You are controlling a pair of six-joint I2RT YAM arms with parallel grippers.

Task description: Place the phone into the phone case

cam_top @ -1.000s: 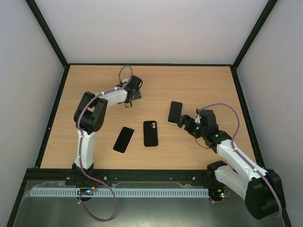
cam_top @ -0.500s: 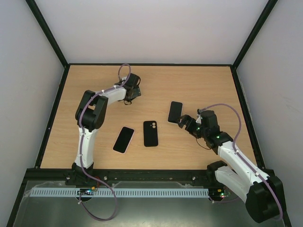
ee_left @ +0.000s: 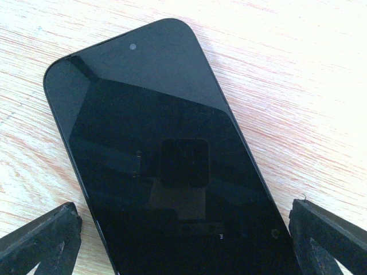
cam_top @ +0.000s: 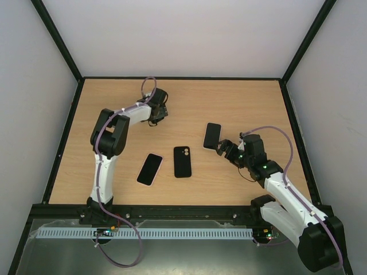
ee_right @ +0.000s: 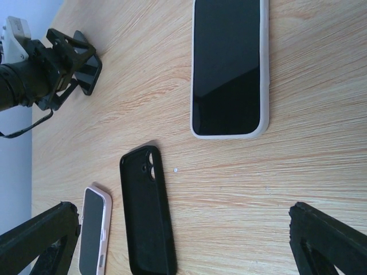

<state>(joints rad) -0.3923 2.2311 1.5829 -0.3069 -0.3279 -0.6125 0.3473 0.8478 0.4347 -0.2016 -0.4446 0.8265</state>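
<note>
1. The left gripper point(cam_top: 160, 110) sat in the upper left-centre of the overhead frame, low over the light wooden tabletop point(cam_top: 246, 97). In its wrist view its black fingers point(ee_left: 40, 240) stood spread wide in the two lower corners, clamping nothing.
2. Between those fingers lay a bare black slab phone point(ee_left: 166, 166), glossy screen up and flat on the wood. It filled most of that frame, with one finger off each long edge. From overhead the gripper hid it.
3. Lower down and left of centre overhead lay a phone in a pale pink case point(cam_top: 149, 169), screen up and slightly tilted. It was well apart from the left gripper.
4. Just right of it, near but not touching, lay the empty black phone case point(cam_top: 182, 161). It was flat, with its camera cut-out at the upper end.
5. Right of centre lay a phone in a white case point(cam_top: 212, 136), screen up, up and to the right of the black case.
6. The right gripper point(cam_top: 221, 147) hung just beside the lower end of the white-cased phone. In its wrist view its fingers point(ee_right: 40, 240) were spread wide in the lower corners, holding nothing. That view had the white-cased phone at the top and the black case at lower left.
</note>
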